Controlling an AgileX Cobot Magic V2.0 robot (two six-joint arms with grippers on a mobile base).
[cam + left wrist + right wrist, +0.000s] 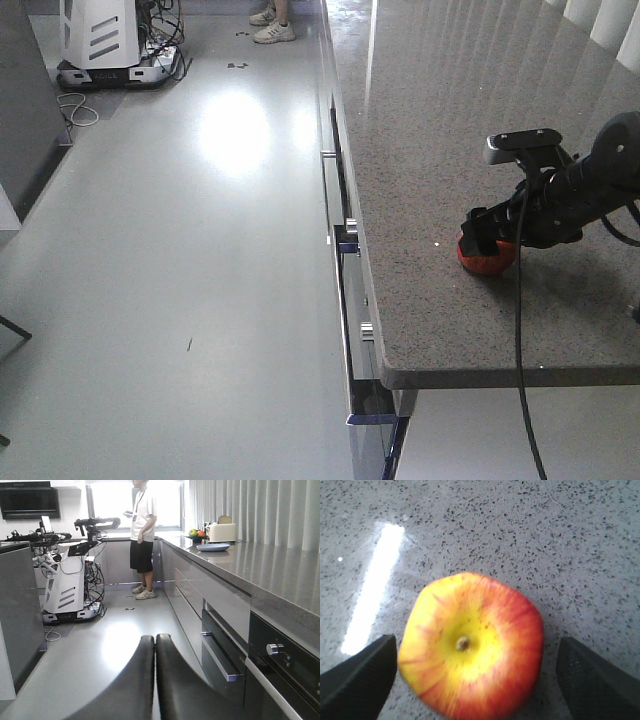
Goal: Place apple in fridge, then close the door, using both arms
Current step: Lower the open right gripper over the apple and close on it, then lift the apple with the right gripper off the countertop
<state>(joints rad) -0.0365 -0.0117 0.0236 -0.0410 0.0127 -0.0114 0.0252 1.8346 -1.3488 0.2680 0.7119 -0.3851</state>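
Apple point(470, 647) is sitting stem-up on the grey speckled counter point(420, 150), near its front corner. Right gripper point(477, 680) is hanging over it, jaws spread to either side, not yet pinching. Left gripper point(155, 680) is pointing out over the floor point(100, 645), jaws pressed together. The pick-up seems to be the step in hand. Next, the right jaws need closing squarely on the fruit before lifting.

A grey speckled counter point(430, 150) is running along the right side of the room, its polished top reflecting a bright strip of light. A red and yellow apple point(470, 645) is sitting directly on it towards the nearer end, stem facing up. At the far end, the counter is carrying a blue plate point(213, 547), a bowl of fruit point(196, 534) and a cream toaster point(221, 531), all standing close together.
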